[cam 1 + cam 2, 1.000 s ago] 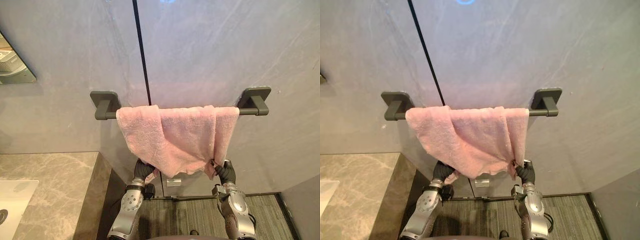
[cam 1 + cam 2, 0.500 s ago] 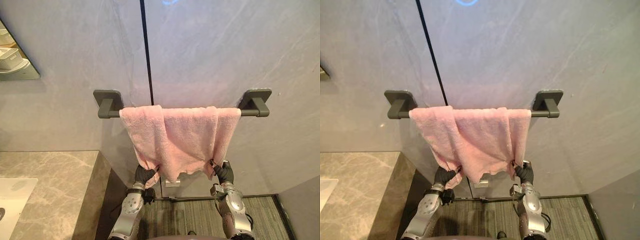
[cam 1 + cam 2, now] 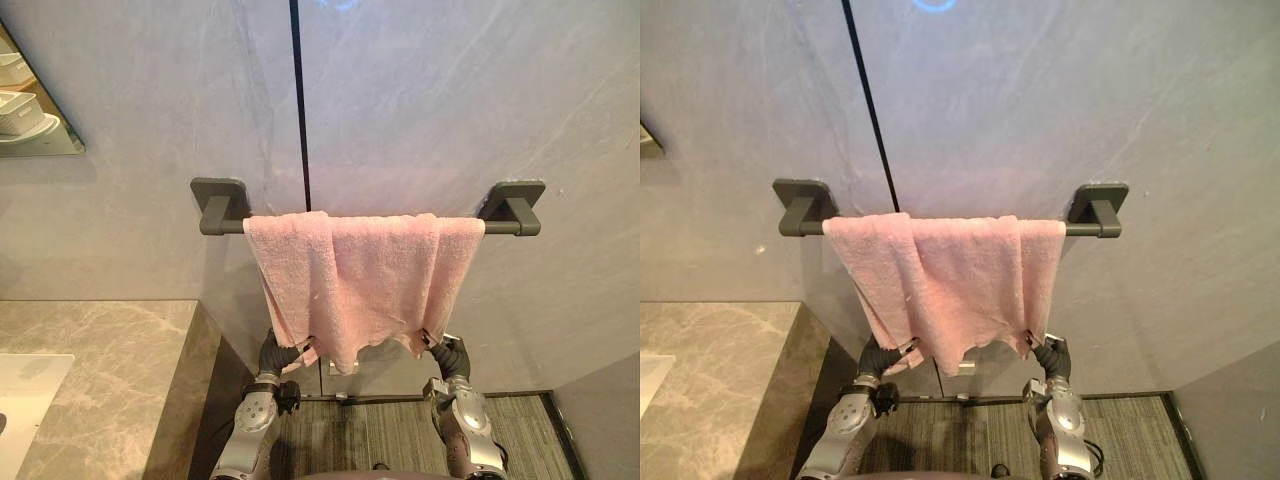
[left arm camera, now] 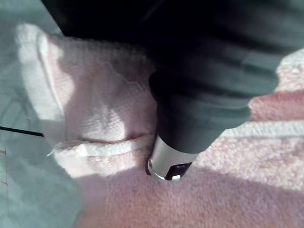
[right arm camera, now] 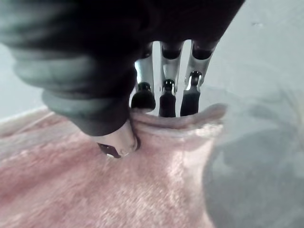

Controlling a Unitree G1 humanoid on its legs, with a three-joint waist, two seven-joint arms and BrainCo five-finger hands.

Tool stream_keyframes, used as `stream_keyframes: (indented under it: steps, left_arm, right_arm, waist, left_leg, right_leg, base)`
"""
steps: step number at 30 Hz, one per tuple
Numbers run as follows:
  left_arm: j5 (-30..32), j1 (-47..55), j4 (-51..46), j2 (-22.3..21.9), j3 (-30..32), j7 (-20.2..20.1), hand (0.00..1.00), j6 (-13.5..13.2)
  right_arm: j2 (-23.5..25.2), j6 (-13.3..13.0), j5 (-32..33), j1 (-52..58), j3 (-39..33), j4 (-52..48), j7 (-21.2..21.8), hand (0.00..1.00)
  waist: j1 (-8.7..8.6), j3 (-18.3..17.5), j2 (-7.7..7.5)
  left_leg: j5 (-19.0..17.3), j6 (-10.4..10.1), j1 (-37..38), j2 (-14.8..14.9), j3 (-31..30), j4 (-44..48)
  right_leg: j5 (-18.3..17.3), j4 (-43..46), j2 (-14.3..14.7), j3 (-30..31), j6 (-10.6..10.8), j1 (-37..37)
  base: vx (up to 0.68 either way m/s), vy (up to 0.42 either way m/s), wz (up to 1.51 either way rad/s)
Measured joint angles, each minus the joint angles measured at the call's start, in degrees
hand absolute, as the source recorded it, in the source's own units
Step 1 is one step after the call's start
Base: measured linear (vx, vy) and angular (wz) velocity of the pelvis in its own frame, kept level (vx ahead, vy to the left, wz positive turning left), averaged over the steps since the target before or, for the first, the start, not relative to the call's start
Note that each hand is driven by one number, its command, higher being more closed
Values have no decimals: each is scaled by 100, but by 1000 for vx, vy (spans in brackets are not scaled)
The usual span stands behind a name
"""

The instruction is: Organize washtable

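Towel [image 3: 355, 280] hangs over rail [image 3: 229, 226], left hand [image 3: 278, 355] and right hand [image 3: 452, 358] pinching bottom corners.

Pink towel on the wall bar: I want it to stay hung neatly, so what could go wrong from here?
1. The left hand and the right hand both pinch the lower edge of the pink towel. A harder downward pull could drag it off the bar.
2. It hangs bunched and slanted on its left side. Released like this, it would likely look untidy.
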Motion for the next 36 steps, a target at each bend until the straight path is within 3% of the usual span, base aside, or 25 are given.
stream_keyframes:
  steps: [5, 12, 19, 28, 34, 36]
  left_arm:
    - [-4, 12, 106, 62, 57, 93, 0, 19]
    - [-117, 12, 106, 87, 90, 208, 0, 19]
    - [-814, 115, -75, 70, 627, 322, 0, 13]
    - [-1247, 593, -1013, -146, 1611, 409, 0, -29]
    - [-1249, 738, -2117, -420, 1887, 454, 0, -37]
    - [-1242, 739, -2786, -466, 2115, 495, 0, -156]
  right_arm:
    - [-96, 230, -90, 282, -89, 254, -158, 0]
    - [-150, 235, -124, 390, -88, 254, -236, 0]
    - [-134, 229, -124, 513, -304, 14, -274, 0]
    - [-55, 220, -127, 1004, -1074, -1218, -508, 0]
    - [22, 202, -156, 1116, -1593, -2852, -678, 0]
    - [36, 95, -192, 1112, -1716, -3578, -745, 0]
  waist:
    - [-6, 9, -13]
    - [-15, 36, -69]
    - [-16, 78, -122]
    - [10, 133, -71]
    - [-6, 147, -35]
    - [-5, 148, -4]
  left_leg:
    - [1, 1, -1, -1, -43, -11]
    - [6, 2, 8, -6, -59, -12]
    - [7, 1, 12, -10, -65, -18]
    - [6, 2, 61, 0, -108, -4]
    - [2, -2, 87, 44, -86, 11]
    - [-1, -7, 115, 66, -76, 13]
  right_leg:
    - [0, -1, -2, -92, 0, 12]
    - [1, -3, -6, -108, -1, 26]
    - [1, -4, -11, -112, -1, 31]
    - [-1, 18, -20, -199, 0, 114]
    - [-28, 21, -4, -194, -35, 173]
    - [-41, 21, 13, -194, -52, 174]
  base:
    - [-7, -9, 3]
    - [-37, -23, 1]
    - [-23, -16, 0]
    - [-34, -22, 3]
    - [-38, -35, -1]
    - [-20, -33, -1]
